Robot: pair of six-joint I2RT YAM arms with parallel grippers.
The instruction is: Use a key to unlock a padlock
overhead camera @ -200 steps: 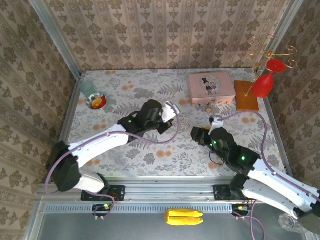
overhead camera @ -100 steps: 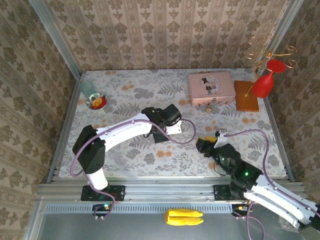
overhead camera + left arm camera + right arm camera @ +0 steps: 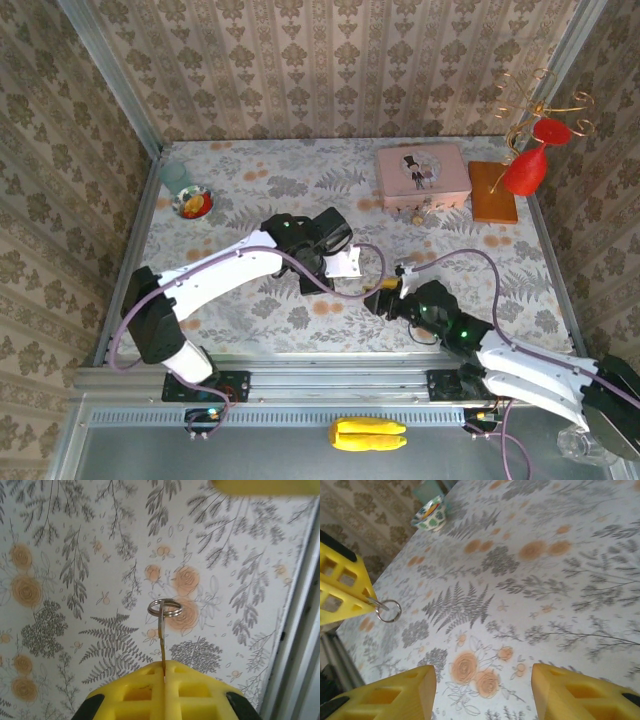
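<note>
Between the left fingers (image 3: 131, 694), a slim silvery key (image 3: 162, 642) with ring (image 3: 165, 608).

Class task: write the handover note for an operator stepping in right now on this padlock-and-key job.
Left gripper: shut on the key, its ring sticking out past the fingertips.
Right gripper: open, empty, close to the left one.
Padlock: on the table at the near edge of the pink tin, away from both grippers.
Done: key in hand.
Left: steady the padlock, insert and turn the key, free the shackle.
</note>
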